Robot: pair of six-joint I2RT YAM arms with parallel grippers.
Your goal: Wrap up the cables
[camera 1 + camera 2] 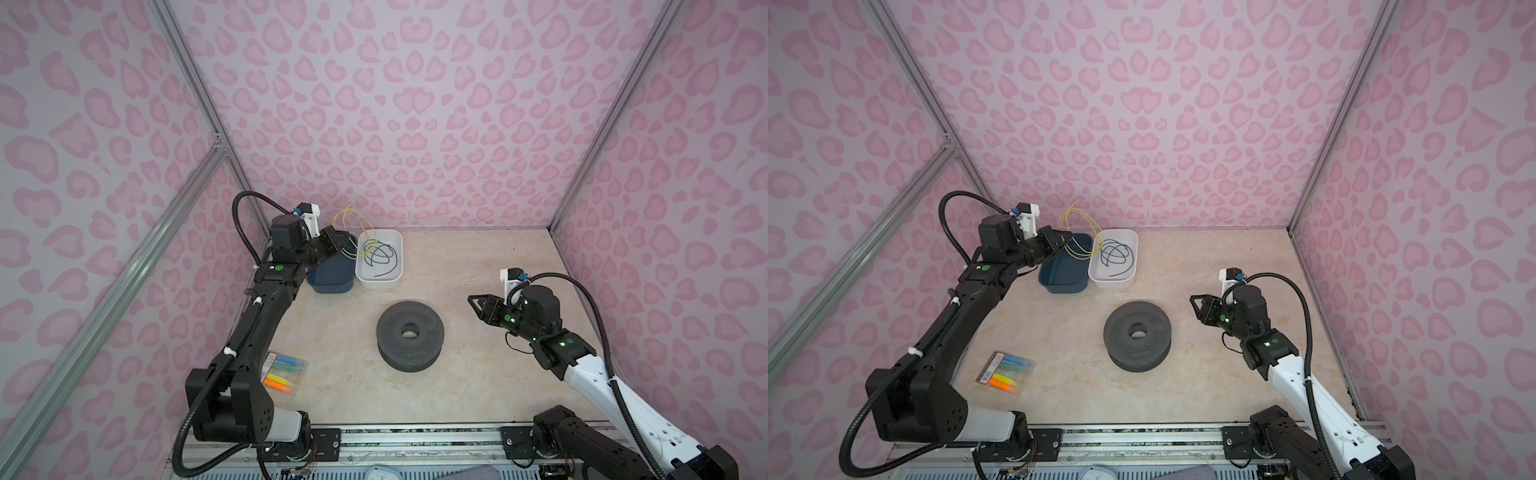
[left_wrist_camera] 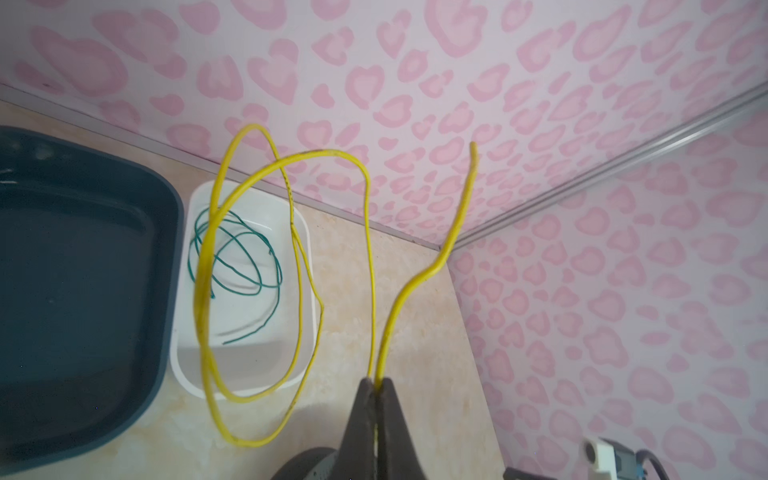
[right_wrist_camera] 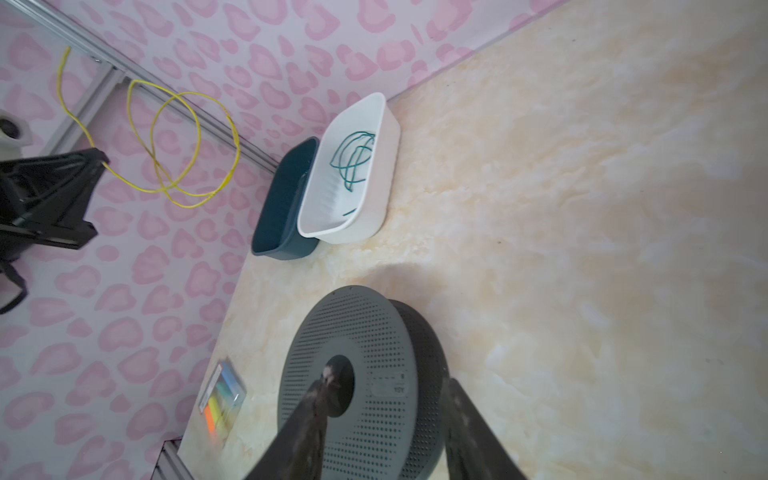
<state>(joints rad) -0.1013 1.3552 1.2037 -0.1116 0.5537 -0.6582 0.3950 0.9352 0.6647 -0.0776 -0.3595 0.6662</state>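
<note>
My left gripper (image 1: 344, 245) (image 1: 1069, 239) (image 2: 376, 380) is shut on the yellow cable (image 1: 353, 216) (image 1: 1077, 220) (image 2: 203, 291) (image 3: 237, 149). It holds the cable up in loose loops above the blue bin (image 1: 328, 282) and the white bin (image 1: 378, 284), with one end sticking free. The dark green cable (image 1: 380, 255) (image 1: 1117, 253) (image 2: 277, 266) (image 3: 353, 162) lies coiled inside the white bin (image 2: 178, 361). A grey perforated spool (image 1: 390, 328) (image 1: 1121, 332) (image 3: 374, 340) lies flat mid-table. My right gripper (image 1: 476, 307) (image 1: 1194, 307) (image 3: 390, 378) hovers open to its right, holding nothing.
The blue bin (image 1: 1059, 282) (image 2: 83, 291) (image 3: 278, 216) stands beside the white bin (image 1: 1111, 284) (image 3: 374, 199) at the back left. A clear pack of coloured highlighters (image 1: 284, 370) (image 1: 1005, 372) (image 3: 222, 395) lies near the left arm. Pink patterned walls enclose the table.
</note>
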